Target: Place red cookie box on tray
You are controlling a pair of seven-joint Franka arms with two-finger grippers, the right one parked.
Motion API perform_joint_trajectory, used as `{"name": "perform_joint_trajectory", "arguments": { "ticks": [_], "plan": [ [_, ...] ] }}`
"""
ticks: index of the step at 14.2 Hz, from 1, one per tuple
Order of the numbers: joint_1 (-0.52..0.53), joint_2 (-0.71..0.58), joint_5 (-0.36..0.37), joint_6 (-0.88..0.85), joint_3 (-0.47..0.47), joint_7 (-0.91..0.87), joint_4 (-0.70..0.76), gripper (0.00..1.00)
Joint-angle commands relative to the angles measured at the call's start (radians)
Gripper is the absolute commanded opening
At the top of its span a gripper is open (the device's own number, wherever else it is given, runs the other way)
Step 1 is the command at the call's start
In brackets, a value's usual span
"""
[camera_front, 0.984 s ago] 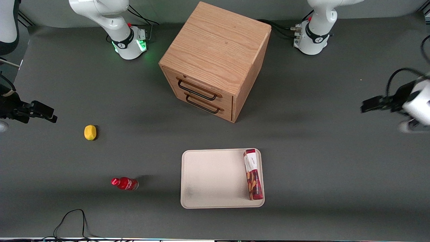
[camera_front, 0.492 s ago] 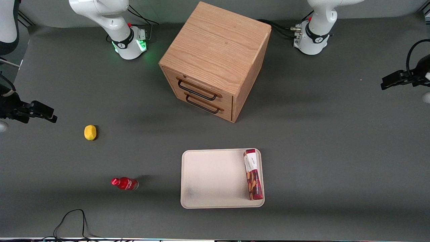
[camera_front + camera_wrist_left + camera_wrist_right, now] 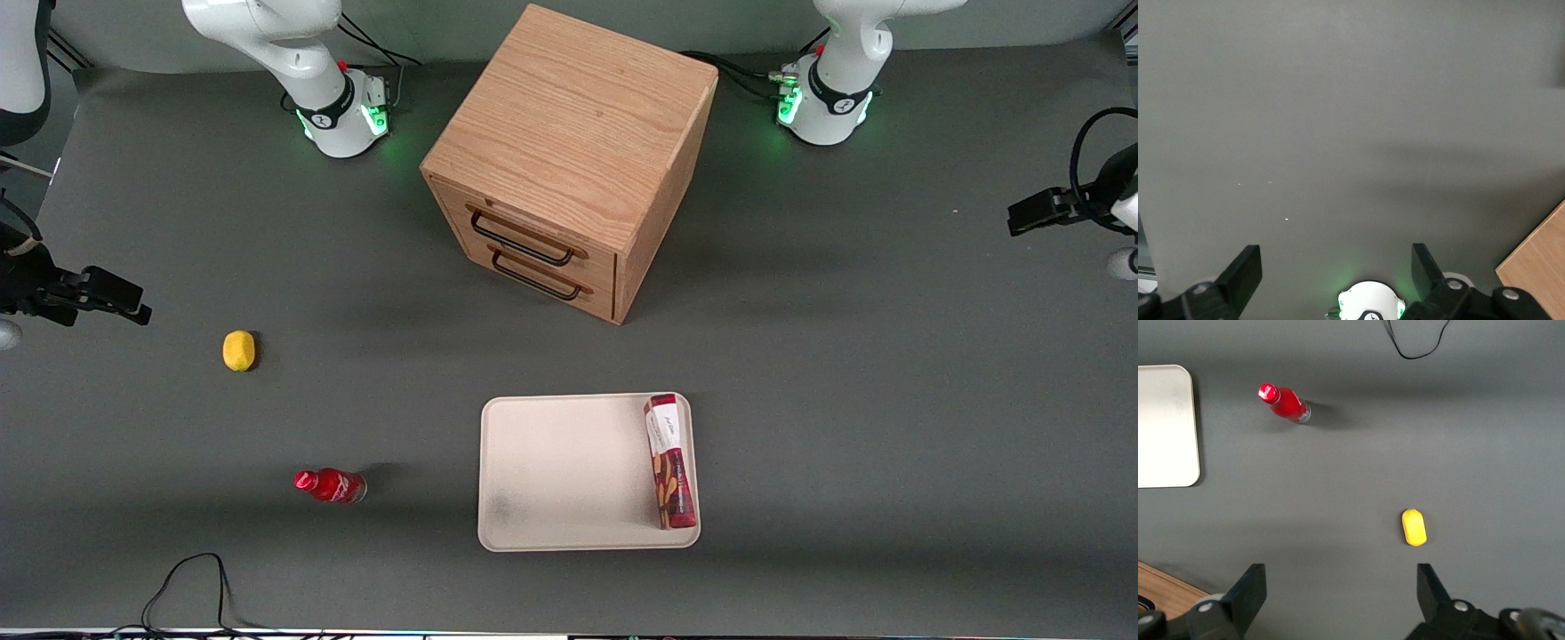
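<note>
Now the box lies flat in the tray, along the tray's edge toward the working arm's end of the table, its white-label end pointing away from the front camera. The gripper hangs well apart from it, high over bare table at the working arm's end, level with the cabinet and farther from the front camera than the tray. Its fingers are spread wide with nothing between them. In the left wrist view only grey table, a corner of the cabinet and the arm's green-lit base show. Toward the parked arm's end lie a bottle and a lemon.
</note>
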Motion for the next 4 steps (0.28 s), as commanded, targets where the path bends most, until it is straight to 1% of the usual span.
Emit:
{"name": "perform_joint_trajectory", "arguments": {
  "ticks": [1,4],
  "plan": [
    [0.022,0.031,-0.014,-0.028,-0.003,-0.006,0.069,1.0],
    [0.046,0.051,-0.008,-0.025,-0.03,-0.006,0.086,1.0]
  ]
}}
